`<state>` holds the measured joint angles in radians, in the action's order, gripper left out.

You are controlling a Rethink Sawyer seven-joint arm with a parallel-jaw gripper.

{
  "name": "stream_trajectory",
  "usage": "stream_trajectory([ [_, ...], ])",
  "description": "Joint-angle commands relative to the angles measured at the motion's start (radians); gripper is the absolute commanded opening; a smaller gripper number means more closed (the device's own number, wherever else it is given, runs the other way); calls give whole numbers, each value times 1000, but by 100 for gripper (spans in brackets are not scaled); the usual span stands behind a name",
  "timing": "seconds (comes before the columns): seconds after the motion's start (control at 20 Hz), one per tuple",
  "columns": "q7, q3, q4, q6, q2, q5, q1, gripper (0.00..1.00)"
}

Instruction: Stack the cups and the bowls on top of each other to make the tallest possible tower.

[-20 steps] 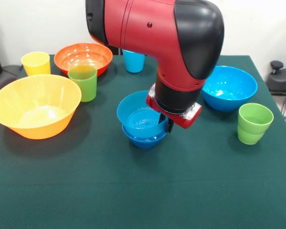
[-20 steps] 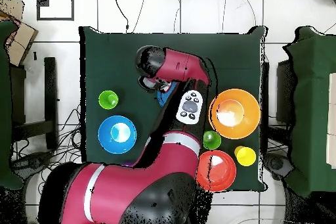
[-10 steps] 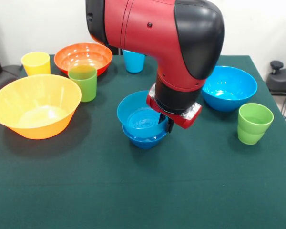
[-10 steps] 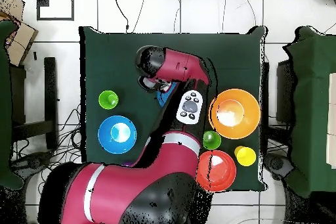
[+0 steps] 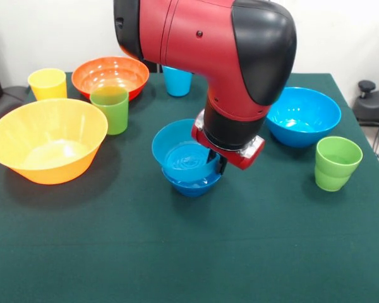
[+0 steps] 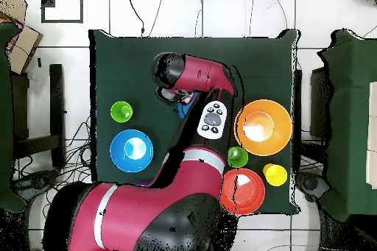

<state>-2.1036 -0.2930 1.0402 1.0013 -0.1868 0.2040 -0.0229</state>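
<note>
My gripper [image 5: 218,165] is shut on the right rim of the medium light blue bowl [image 5: 180,151], which sits slightly tilted in the small dark blue bowl [image 5: 189,186] at the table's middle. The arm [image 6: 193,71] hides them from above. The big yellow-orange bowl [image 5: 47,140] is at the left and the orange-red bowl [image 5: 110,76] behind it. The big light blue bowl [image 5: 303,115] is at the right. A yellow cup [image 5: 48,83], a green cup [image 5: 110,108], a light blue cup [image 5: 177,81] and a second green cup [image 5: 336,163] stand apart. The purple cup is hidden.
The green table cloth [image 5: 196,252] lies bare at the front. In the overhead view the big light blue bowl [image 6: 131,149] and a green cup [image 6: 121,111] lie left of the arm, and the yellow-orange bowl [image 6: 263,126] and orange-red bowl [image 6: 241,191] right of it.
The gripper and the medium light blue bowl have shifted slightly to the left and a little upward in the front view. Nothing else moved.
</note>
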Motion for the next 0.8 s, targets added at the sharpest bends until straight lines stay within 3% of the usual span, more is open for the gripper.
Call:
stream_trajectory([
  [0.05,66,67,-17,11,6,-108,10,0],
  [0.8,59,89,15,-41,-12,-133,4,0],
])
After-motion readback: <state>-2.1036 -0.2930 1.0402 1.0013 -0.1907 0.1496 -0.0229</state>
